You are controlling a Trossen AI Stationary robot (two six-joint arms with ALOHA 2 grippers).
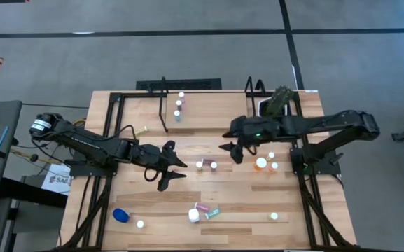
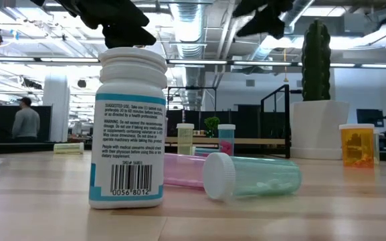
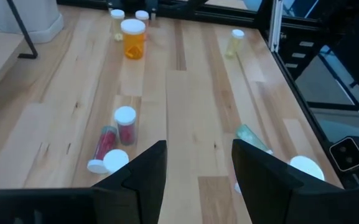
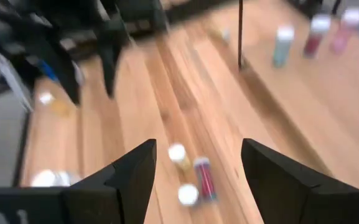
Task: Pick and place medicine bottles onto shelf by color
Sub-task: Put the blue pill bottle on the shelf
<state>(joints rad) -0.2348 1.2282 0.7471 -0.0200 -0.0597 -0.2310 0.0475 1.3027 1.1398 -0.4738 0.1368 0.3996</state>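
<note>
**Table stock: bottles, shelf, two arms**

Your left gripper [image 1: 171, 166] hangs over the middle of the table [image 1: 244, 203], fingers apart with nothing between them; its wrist view shows bare wood in the gap. Your right gripper [image 1: 232, 150] hangs just in front of the shelf, fingers spread wide and empty.

Shelf [image 1: 216, 112]: light board with black rods at the far edge of the table. You have three bottles [image 1: 179, 105] standing on it in a short row near its left end; the right wrist view shows one teal, one dark red, one pink.

Between your two grippers: three small white-capped bottles [image 1: 206, 165]. The left wrist view shows two upright, one with red contents [image 3: 125, 124], and one lying beside them [image 3: 102, 148].

To the right, under your right arm: an orange bottle [image 1: 260, 164] with two small white-capped ones close by.

Near edge, centre: a white bottle with a barcode label [image 2: 128, 127] upright, a pink bottle [image 2: 182, 170] and a teal bottle [image 2: 253, 177] lying on their sides just beside it, the teal one in front.

Near edge, left: a wide blue bottle [image 1: 120, 215] on its side, a small white-capped one [image 1: 140, 224] near it.

Near edge, right: one small bottle [image 1: 274, 217] alone.

Also on the table: a cactus in a white pot [image 2: 318, 100] at the far right corner.

A person [image 2: 25, 120] stands in the room well beyond the table
</note>
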